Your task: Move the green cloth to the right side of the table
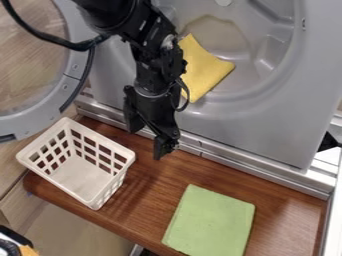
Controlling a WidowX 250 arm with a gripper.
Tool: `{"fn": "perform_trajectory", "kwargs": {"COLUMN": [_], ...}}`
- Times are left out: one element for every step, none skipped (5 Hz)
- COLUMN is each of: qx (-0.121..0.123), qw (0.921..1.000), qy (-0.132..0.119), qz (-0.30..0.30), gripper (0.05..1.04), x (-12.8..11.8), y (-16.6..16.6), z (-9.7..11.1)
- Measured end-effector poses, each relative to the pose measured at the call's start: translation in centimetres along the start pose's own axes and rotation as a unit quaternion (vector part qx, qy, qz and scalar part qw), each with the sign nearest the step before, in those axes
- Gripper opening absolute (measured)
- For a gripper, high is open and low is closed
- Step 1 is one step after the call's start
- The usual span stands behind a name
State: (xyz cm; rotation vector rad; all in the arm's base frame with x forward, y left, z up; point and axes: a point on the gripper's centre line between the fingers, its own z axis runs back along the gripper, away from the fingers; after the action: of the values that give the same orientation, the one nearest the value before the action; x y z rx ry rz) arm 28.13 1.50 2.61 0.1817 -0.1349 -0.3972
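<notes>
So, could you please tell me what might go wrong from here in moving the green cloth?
The green cloth lies flat, so the hand may slip over it or press into the wooden table. One corner lies near the table's front edge, so a careless drag might leave it hanging over. The white plastic basket stands close to the hand, which might bump it on the way down.
</notes>
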Motion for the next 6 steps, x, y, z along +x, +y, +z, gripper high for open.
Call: {"fn": "perform_trajectory", "kwargs": {"qx": [-0.006, -0.016, -0.037, -0.080, -0.081, -0.085], "qw": [0.9999, 0.9994, 0.9975, 0.9928, 0.9931, 0.9926], "qy": [0.009, -0.011, -0.026, -0.016, -0.025, -0.022], "qz": [0.005, 0.030, 0.055, 0.088, 0.081, 0.084], "gripper": [1.000, 1.000, 1.000, 1.000, 1.000, 1.000], "x": [-0.3, -0.1, 0.8, 1.1, 1.9, 2.5], "y": [-0.3, -2.3, -4.3, -6.8, -8.9, -10.0], "z": [-0.5, -0.1, -0.2, -3.2, -4.6, -5.6]}}
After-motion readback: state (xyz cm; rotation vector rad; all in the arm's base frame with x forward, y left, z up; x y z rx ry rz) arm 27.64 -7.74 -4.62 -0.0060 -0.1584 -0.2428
